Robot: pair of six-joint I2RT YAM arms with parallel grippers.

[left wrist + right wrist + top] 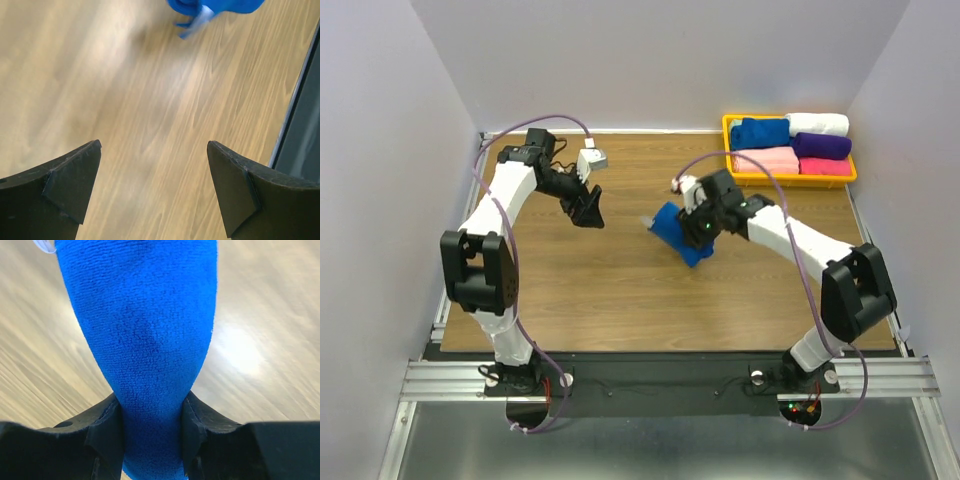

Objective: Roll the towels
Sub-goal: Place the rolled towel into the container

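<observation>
**A:** Where is the towel [676, 236] right now?

**B:** It is in my right gripper [701, 229], just right of centre in the top view. In the right wrist view my two fingers [107, 427] pinch it from either side at the bottom of the frame. The blue cloth bulges upward from between them and fills the middle of the picture.

**A:** Is it flat on the table [600, 290]?

**B:** No, it is bunched into a thick fold. From above, it sticks out to the left of my right gripper. I cannot tell how much of it touches the wood.

**A:** And your left gripper [590, 212]?

**B:** It is spread wide and holds nothing. In the left wrist view its fingertips [85, 165] stand far apart at the lower corners, with bare wood between them. The towel [220, 5] shows only at the upper right edge of that frame, well apart from them, and a small white tag [196, 22] hangs from it.

**A:** Where is the second towel [758, 132]?

**B:** It lies in the yellow tray [728, 152] at the upper right of the top view. It takes the tray's left upper part, beside the white, purple and pink ones, and both grippers are well apart from it.
</observation>
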